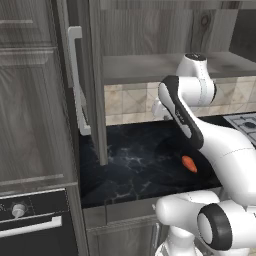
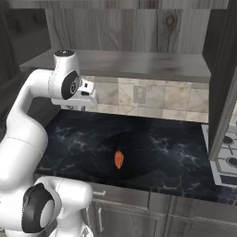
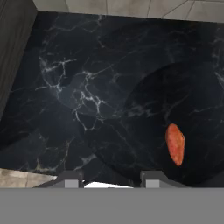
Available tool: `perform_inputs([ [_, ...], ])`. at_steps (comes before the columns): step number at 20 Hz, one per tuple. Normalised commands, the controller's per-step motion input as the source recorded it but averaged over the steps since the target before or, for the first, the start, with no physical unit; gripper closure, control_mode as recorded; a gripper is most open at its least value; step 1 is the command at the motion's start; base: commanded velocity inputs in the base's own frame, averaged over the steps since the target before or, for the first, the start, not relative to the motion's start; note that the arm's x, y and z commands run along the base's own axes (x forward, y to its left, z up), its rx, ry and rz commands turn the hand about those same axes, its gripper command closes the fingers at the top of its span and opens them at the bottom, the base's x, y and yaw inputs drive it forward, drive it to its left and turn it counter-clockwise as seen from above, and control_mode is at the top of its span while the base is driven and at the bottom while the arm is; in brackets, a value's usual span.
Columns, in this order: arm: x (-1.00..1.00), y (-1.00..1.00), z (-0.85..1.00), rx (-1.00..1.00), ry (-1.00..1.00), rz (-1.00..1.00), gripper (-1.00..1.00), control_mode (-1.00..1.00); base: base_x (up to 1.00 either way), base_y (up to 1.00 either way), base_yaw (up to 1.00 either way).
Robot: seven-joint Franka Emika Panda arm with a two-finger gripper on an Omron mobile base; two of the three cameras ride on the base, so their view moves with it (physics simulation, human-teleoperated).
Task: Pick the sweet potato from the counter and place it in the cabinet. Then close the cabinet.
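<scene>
Sweet potato (image 2: pixel 119 159) alone on counter (image 2: pixel 176 157), unobstructed.

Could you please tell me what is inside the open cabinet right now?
The cabinet holds a bare grey shelf. The sweet potato lies on the counter below. The right end of the shelf is covered by the open door.
</scene>
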Motion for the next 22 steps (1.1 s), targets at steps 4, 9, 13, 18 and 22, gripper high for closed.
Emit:
perform_inputs([
  [4,0.0,-0.08,-0.08,0.0,0.0,0.0,-1.0,-1.0,0.0,0.0,0.0],
  [9,-0.03,-0.28,-0.29,0.0,0.0,0.0,-1.0,-1.0,0.0,0.0,0.0],
  [13,-0.03,-0.37,-0.37,0.0,0.0,0.0,-1.0,-1.0,0.0,0.0,0.0],
  [18,-0.03,-0.39,-0.34,0.0,0.0,0.0,-1.0,-1.0,0.0,0.0,0.0],
  [22,0.0,-0.33,-0.31,0.0,0.0,0.0,-1.0,-1.0,0.0,0.0,0.0],
])
